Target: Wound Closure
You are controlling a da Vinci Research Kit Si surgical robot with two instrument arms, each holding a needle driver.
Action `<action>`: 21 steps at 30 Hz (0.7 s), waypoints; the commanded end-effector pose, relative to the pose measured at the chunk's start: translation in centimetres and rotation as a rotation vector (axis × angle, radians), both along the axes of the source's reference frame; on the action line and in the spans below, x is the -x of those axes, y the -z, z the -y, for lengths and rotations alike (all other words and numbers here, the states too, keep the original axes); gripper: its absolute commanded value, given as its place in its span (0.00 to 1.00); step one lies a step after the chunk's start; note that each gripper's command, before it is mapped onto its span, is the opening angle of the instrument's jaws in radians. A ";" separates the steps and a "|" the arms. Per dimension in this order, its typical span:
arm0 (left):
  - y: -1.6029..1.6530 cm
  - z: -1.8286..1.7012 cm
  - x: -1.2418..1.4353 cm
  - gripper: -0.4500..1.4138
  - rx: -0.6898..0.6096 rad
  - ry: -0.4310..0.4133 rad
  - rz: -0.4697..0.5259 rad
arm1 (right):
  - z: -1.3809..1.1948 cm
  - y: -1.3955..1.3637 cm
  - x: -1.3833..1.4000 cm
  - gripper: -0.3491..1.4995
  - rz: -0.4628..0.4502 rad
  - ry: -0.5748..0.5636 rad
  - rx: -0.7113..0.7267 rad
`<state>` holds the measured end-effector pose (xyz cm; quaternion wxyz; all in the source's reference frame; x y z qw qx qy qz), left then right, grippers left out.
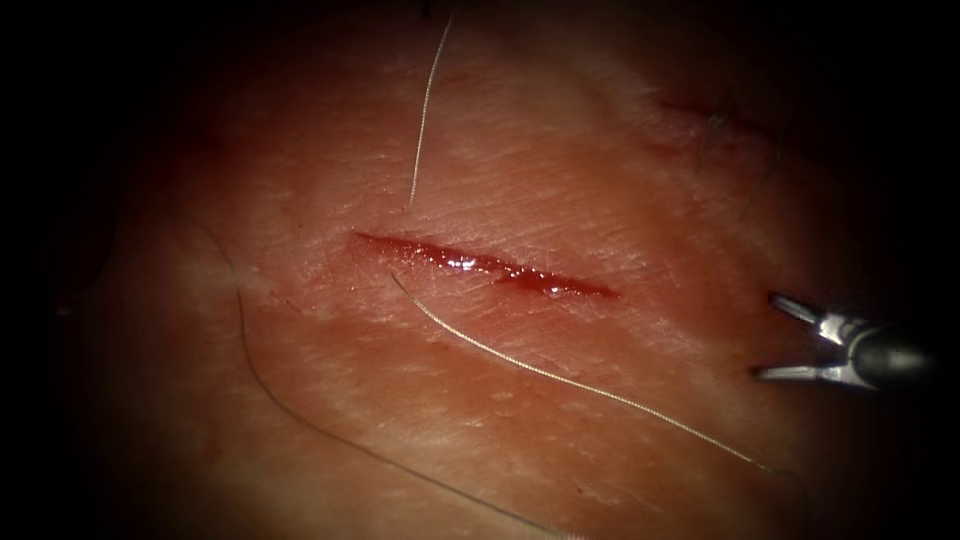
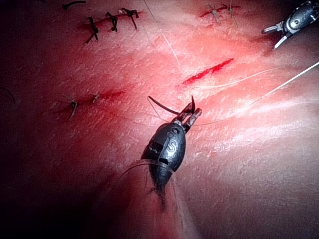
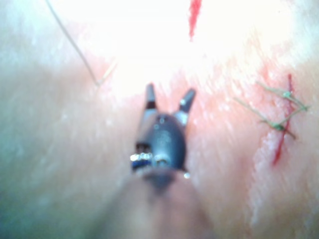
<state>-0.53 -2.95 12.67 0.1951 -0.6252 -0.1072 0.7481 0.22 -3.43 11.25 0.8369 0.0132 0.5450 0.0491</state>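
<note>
Tissue (image 1: 480,420) lies under the light with the cut (image 1: 485,264) open across its middle, a narrow slit running from upper left down to the right, wet with red fluid (image 1: 460,262). Pale thread (image 1: 560,378) comes out of the skin just below the cut's left part and trails away down to the right; another pale length (image 1: 427,110) rises from a spot just above the cut's left end and runs up out of the light. A thin dark strand (image 1: 300,415) curves over the tissue well to the left and below.

The right tool (image 1: 785,340) sits off to the right of the cut, well apart from it — its two jaws spread wide, nothing between them. Its own wrist view agrees: the right tool (image 3: 168,99) hangs over bare skin with both jaws parted and empty, a stitched cut (image 3: 281,119) off to one side.

From the left wrist view, the left tool (image 2: 188,113) is near the open cut (image 2: 208,71) and has its jaws clamped on the needle (image 2: 169,107). The grip looks to be partway along the curve; one dark end sticks up past the jaws and the other sweeps out sideways, the whole needle clear of the tissue. Thread (image 2: 234,79) lies across the skin beside it. Older stitched cuts (image 2: 110,21) with dark knots sit further off, and the right tool (image 2: 281,34) shows there too, open.
</note>
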 end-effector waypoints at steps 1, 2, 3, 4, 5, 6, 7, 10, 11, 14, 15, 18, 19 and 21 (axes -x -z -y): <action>-0.08 0.05 0.07 0.00 -0.001 -0.001 0.001 | 0.02 -0.03 -0.43 0.76 -0.034 0.001 0.028; -0.09 0.04 0.08 0.00 0.000 0.000 0.001 | 0.03 -0.04 -0.62 0.73 -0.042 0.003 0.047; -0.10 0.04 0.10 0.00 0.000 0.001 0.001 | 0.02 -0.05 -0.75 0.73 -0.047 0.007 0.052; -0.11 0.04 0.12 0.00 0.001 0.003 -0.001 | 0.00 -0.06 -0.88 0.73 -0.058 0.014 0.063; -0.12 0.04 0.15 0.00 0.001 0.003 -0.004 | -0.02 -0.08 -1.03 0.73 -0.072 0.011 0.073; -0.13 0.04 0.18 0.00 0.002 0.005 -0.005 | -0.04 -0.09 -1.14 0.73 -0.080 0.013 0.087; -0.14 0.05 0.20 0.00 0.002 0.005 -0.008 | -0.06 -0.12 -1.24 0.73 -0.090 0.015 0.094; -0.17 0.06 0.27 0.00 0.004 0.005 -0.015 | -0.15 -0.20 -1.53 0.73 -0.106 0.024 0.120; -0.18 0.07 0.28 0.00 0.005 0.009 -0.018 | -0.18 -0.23 -1.62 0.72 -0.111 0.022 0.122; -0.18 0.09 0.29 0.00 -0.001 0.007 -0.018 | -0.26 -0.33 -1.81 0.71 -0.118 0.026 0.137; -0.18 0.09 0.29 0.00 -0.001 0.006 -0.018 | -0.28 -0.36 -1.86 0.71 -0.120 0.027 0.139; -0.17 0.10 0.28 0.00 0.000 0.006 -0.018 | -0.30 -0.46 -2.00 0.70 -0.122 0.027 0.146; -0.17 0.10 0.28 0.00 0.000 0.006 -0.018 | -0.29 -0.49 -2.04 0.70 -0.124 0.029 0.148; -0.17 0.10 0.28 0.00 0.000 0.006 -0.018 | -0.25 -0.55 -2.11 0.70 -0.130 0.031 0.155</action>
